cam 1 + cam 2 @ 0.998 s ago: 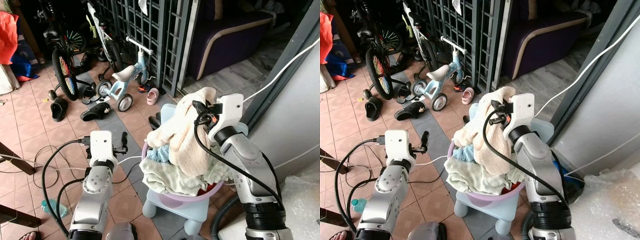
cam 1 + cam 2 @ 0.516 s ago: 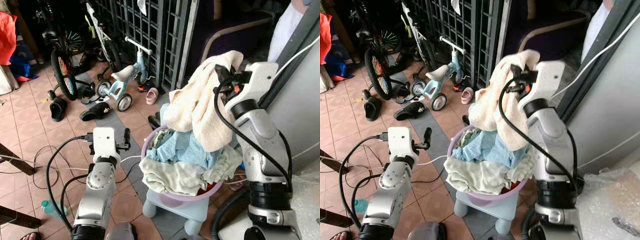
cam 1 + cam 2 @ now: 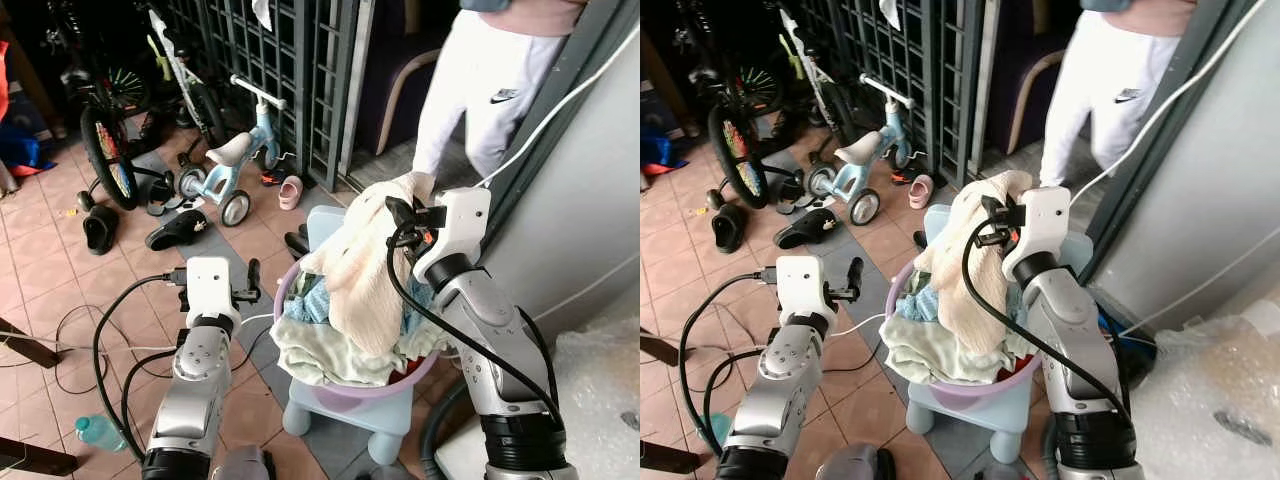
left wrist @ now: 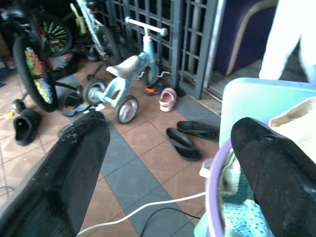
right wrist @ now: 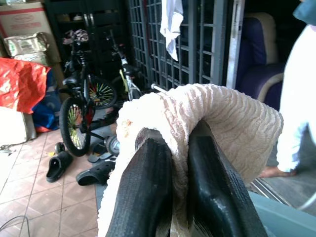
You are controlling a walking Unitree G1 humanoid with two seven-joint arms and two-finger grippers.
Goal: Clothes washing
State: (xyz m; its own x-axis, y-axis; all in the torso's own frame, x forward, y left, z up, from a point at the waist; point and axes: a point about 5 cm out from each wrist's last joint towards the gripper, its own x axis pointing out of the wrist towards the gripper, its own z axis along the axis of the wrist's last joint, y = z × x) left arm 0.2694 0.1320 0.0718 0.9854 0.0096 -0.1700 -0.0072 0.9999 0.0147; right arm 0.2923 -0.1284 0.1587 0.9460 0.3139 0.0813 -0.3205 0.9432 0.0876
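Head views: we see our right end effector (image 3: 400, 215) raised above a purple basin (image 3: 420, 372) heaped with laundry, its fingers pinched on a cream towel (image 3: 365, 280) that drapes from the grip down over the pile. The basin sits on a pale blue stool (image 3: 345, 415) on the tiled floor (image 3: 60, 290). A light blue garment (image 3: 318, 300) and a pale green one (image 3: 325, 350) lie in the basin under the towel. Our left end effector (image 3: 250, 285) hangs just beside the basin's left rim, holding nothing. Beyond stand a small blue tricycle (image 3: 235, 165), a bicycle (image 3: 100, 150) and scattered sandals (image 3: 175, 230), before a dark metal gate (image 3: 290, 60). A person in white trousers (image 3: 480, 90) stands behind the basin, near the doorway. Left wrist view: the two black fingers (image 4: 74, 168) are spread wide with nothing between them; the basin's purple rim (image 4: 213, 187) lies near one finger, with the tricycle (image 4: 128, 74) and flip-flops (image 4: 190, 138) past it. Right wrist view: both fingers (image 5: 143, 192) are closed tight on a fold of the cream towel (image 5: 217, 118), which wraps over their tips; the bicycle (image 5: 81, 113) and the gate (image 5: 197, 44) show behind.
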